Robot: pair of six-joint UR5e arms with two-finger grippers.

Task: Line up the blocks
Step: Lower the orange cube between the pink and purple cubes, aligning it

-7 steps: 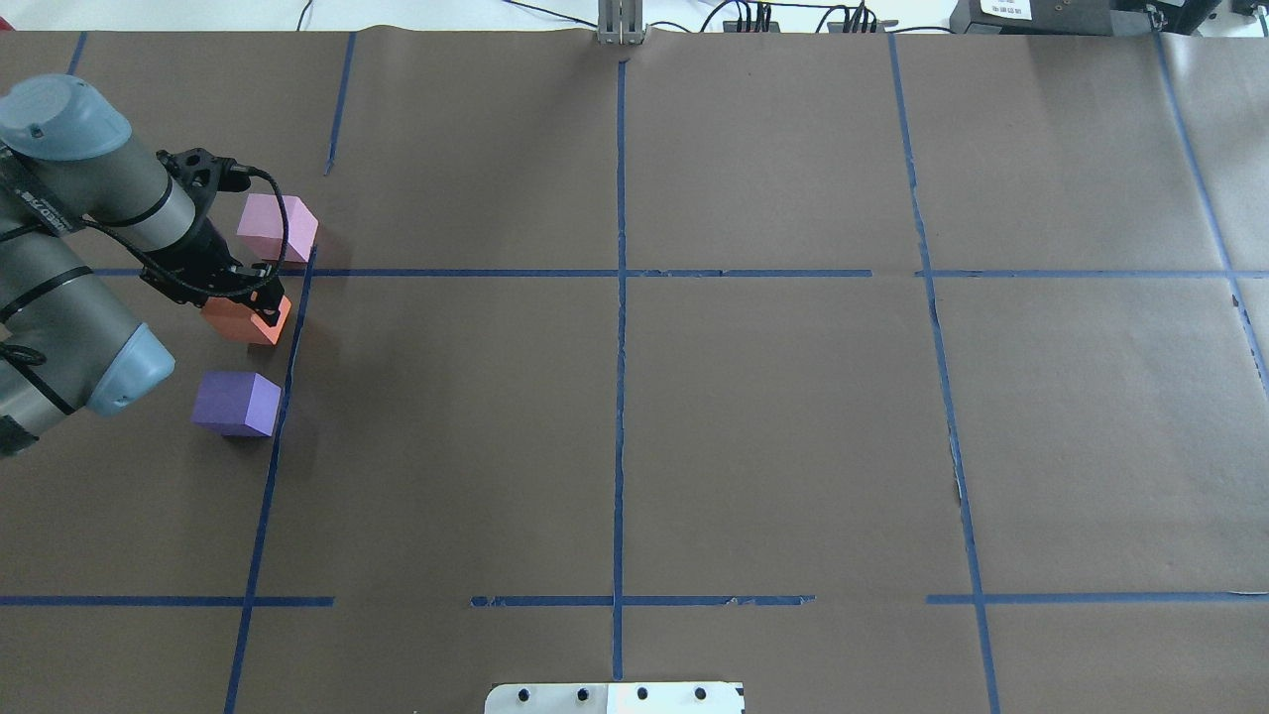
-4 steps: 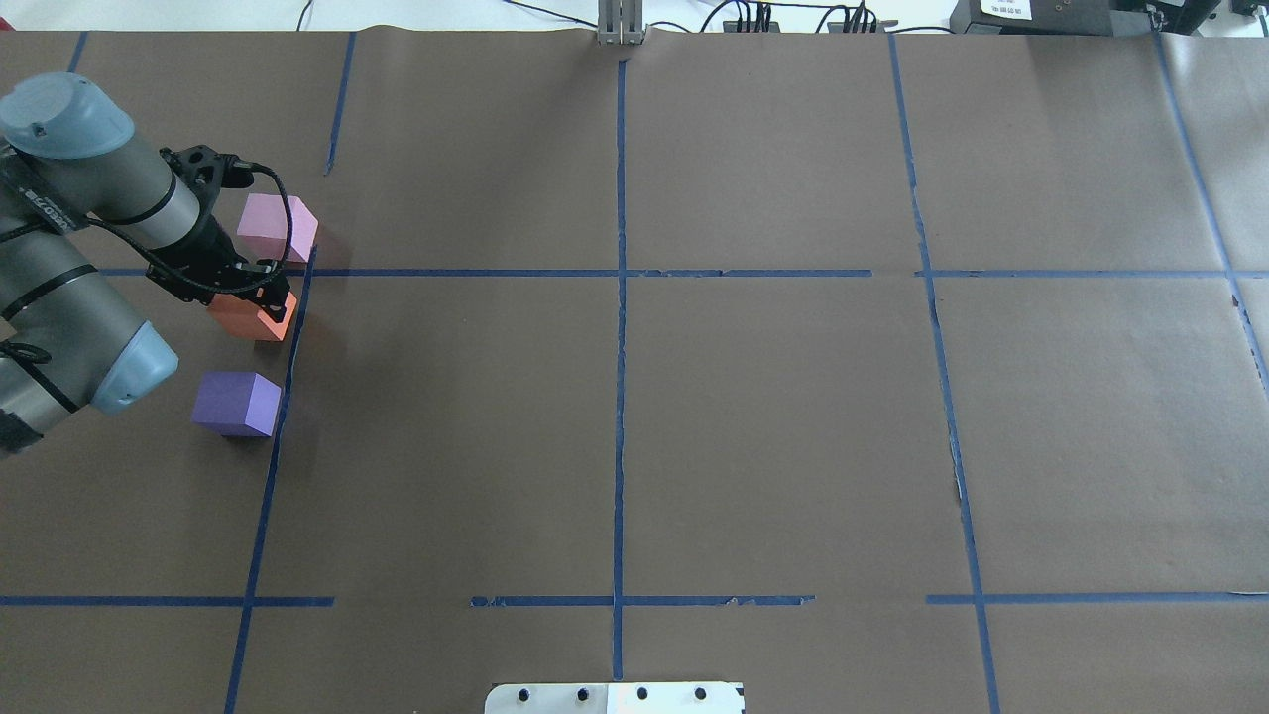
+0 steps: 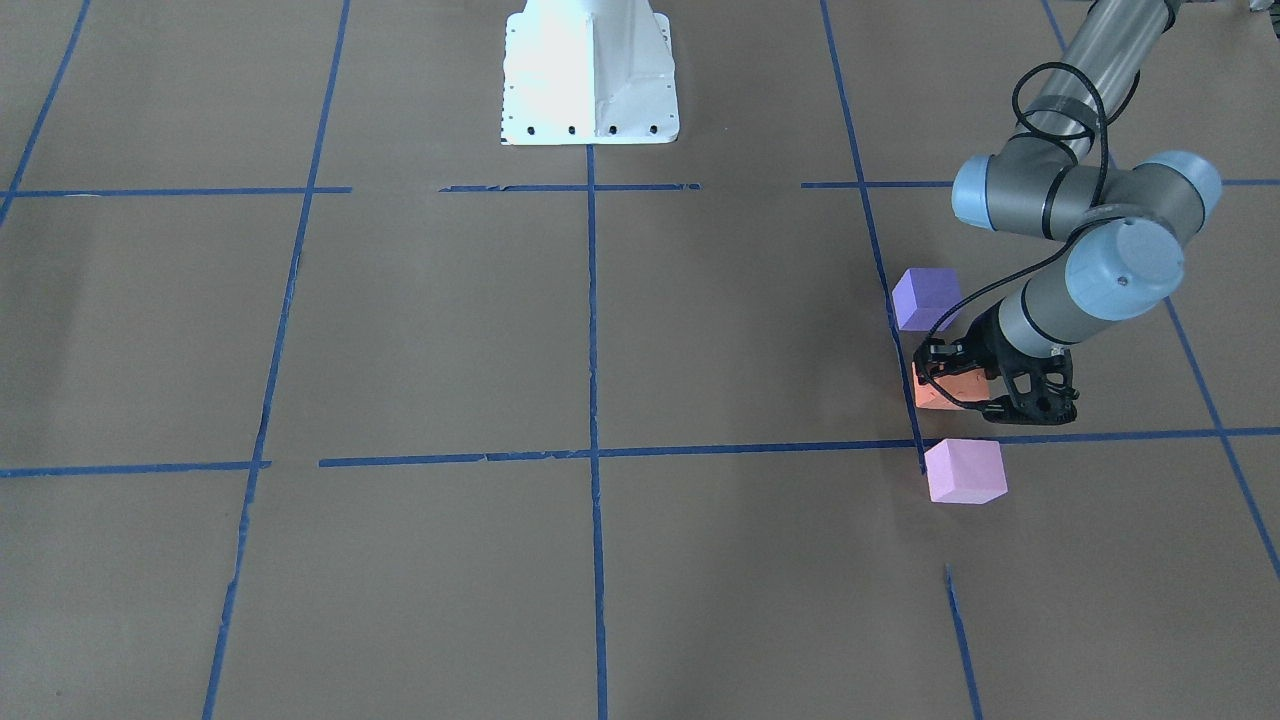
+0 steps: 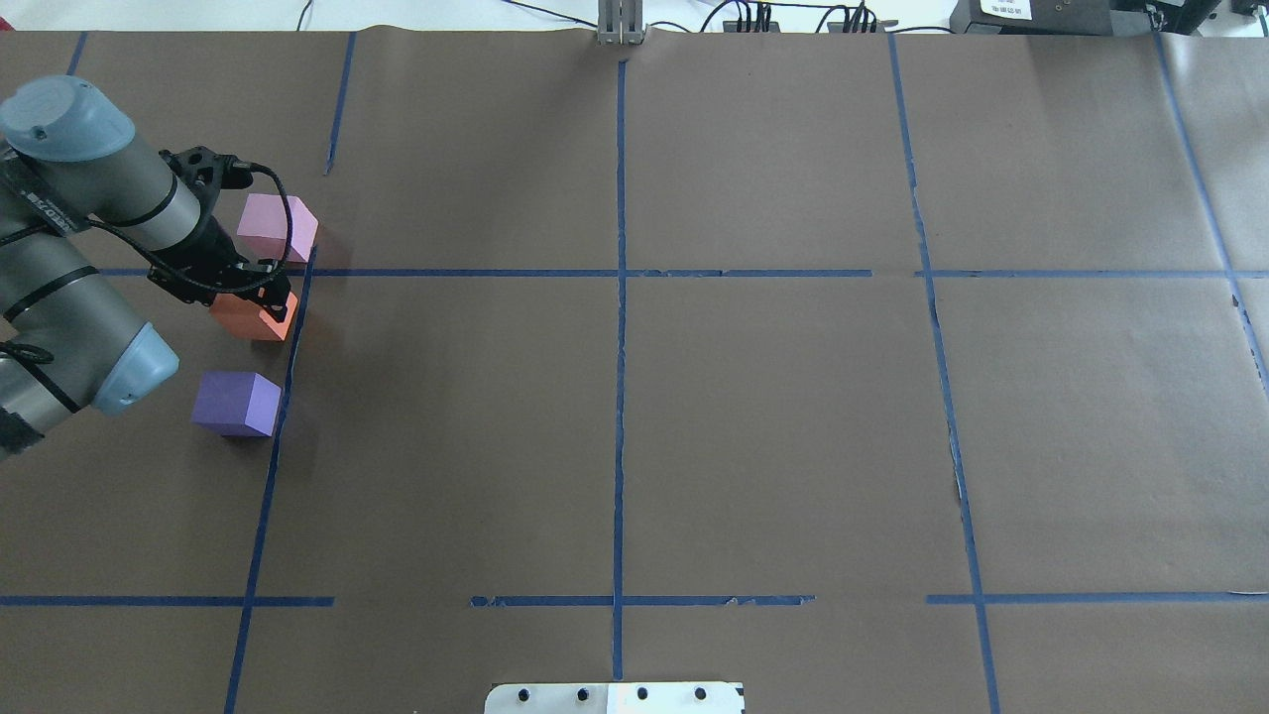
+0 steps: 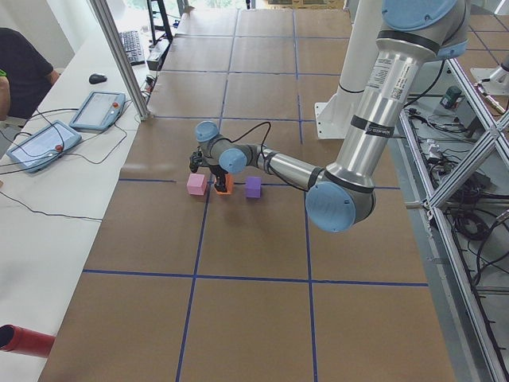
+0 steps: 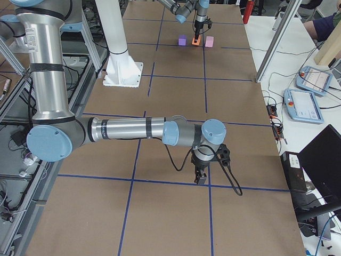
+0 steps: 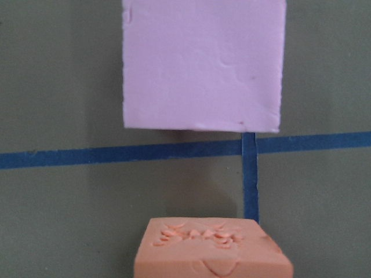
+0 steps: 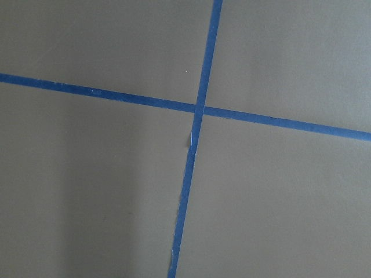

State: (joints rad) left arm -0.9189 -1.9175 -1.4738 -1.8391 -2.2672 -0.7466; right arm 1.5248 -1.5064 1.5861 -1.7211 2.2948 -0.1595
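Front-facing: left gripper [image 3: 955,388] closed on orange block [image 3: 938,393], finger on each side; violet block [image 3: 925,298] toward base, pink block [image 3: 965,470] on near side, both apart from orange, all along blue tape line [image 3: 868,210]
Overhead: same three in rough column, table's left
Left wrist: orange top dented, pink beyond tape
Right side view: right gripper [image 6: 201,177] well above paper, well apart from blocks; opening cannot be told

Brown paper [image 4: 773,416] crossed by blue tape [image 4: 619,397] spreads wide; a white bench [image 5: 48,207] alongside carries, seemingly, two tablets [image 5: 97,110].
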